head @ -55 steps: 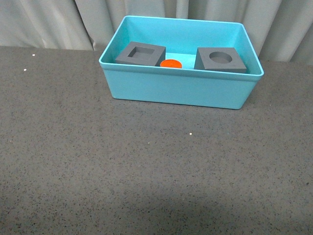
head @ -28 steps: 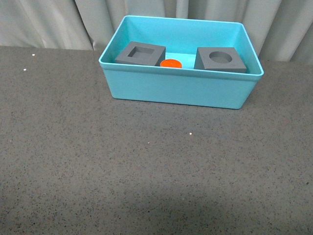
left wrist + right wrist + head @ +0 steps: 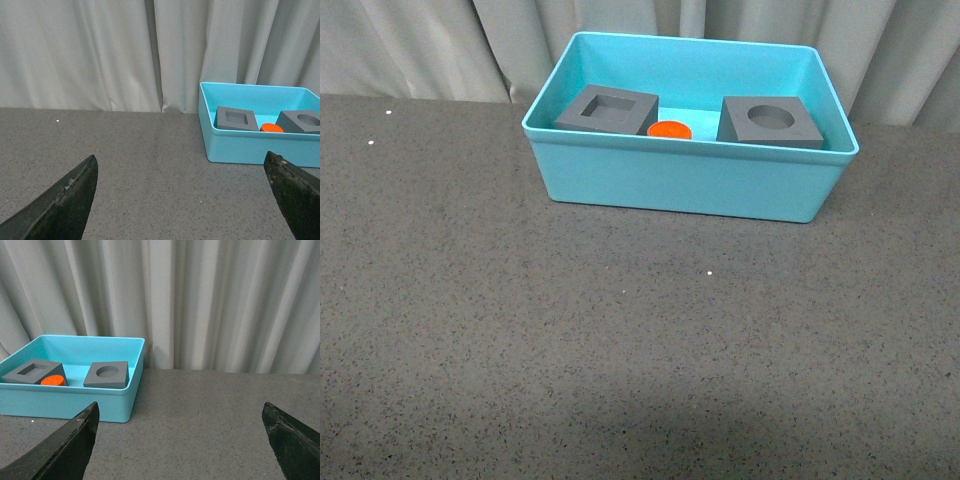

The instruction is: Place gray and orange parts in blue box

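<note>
Speckled dark gray tabletop (image 3: 620, 340) fills most of the front view, with pale pleated curtains (image 3: 420, 45) hanging behind it and a couple of tiny white flecks on the surface. Up around 12 o'clock sits the blue box (image 3: 685, 180), and everything's already inside it: the gray cube with the square recess (image 3: 608, 110) toward the 10 o'clock end of the bin, the gray cube with the round recess (image 3: 771, 122) toward the 2 o'clock end, and the orange cylinder (image 3: 670, 131) between them, just beside the square-recess cube and mostly hidden by the near wall. Nothing stands between the arms and the box. Neither arm shows in the front view. The left gripper (image 3: 182, 200) has its dark fingers (image 3: 65, 205) spread wide with nothing between them, held well above the table and facing the box from off to its side. The right gripper (image 3: 182, 440) is the same deal, fingers (image 3: 70, 447) wide apart and empty, looking at the box from the other side.
</note>
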Tool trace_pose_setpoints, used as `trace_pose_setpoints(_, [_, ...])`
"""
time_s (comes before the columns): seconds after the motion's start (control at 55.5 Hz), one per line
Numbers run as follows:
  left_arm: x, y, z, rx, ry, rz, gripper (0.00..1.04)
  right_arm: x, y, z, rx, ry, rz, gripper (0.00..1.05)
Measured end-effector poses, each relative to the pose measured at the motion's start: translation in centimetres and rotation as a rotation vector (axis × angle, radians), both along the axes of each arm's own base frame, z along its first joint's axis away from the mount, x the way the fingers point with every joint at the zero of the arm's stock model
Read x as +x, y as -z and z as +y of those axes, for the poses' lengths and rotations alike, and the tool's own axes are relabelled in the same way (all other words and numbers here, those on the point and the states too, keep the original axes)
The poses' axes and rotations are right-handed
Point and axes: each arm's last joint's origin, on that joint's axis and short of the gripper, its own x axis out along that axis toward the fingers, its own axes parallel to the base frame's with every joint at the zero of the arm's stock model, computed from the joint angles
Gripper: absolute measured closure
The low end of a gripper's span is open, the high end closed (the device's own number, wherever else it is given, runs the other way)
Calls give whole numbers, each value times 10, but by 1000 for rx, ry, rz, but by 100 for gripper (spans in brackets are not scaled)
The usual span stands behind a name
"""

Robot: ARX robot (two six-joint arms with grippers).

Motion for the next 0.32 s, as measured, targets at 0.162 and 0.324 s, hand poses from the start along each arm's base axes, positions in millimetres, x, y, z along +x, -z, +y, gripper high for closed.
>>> trace_pose_setpoints(0.162, [0,0,0,0,0,0,7,0,0,0,0,0,0,10])
trace_pose_setpoints(0.324, [0,0,0,0,0,0,7,0,0,0,0,0,0,10])
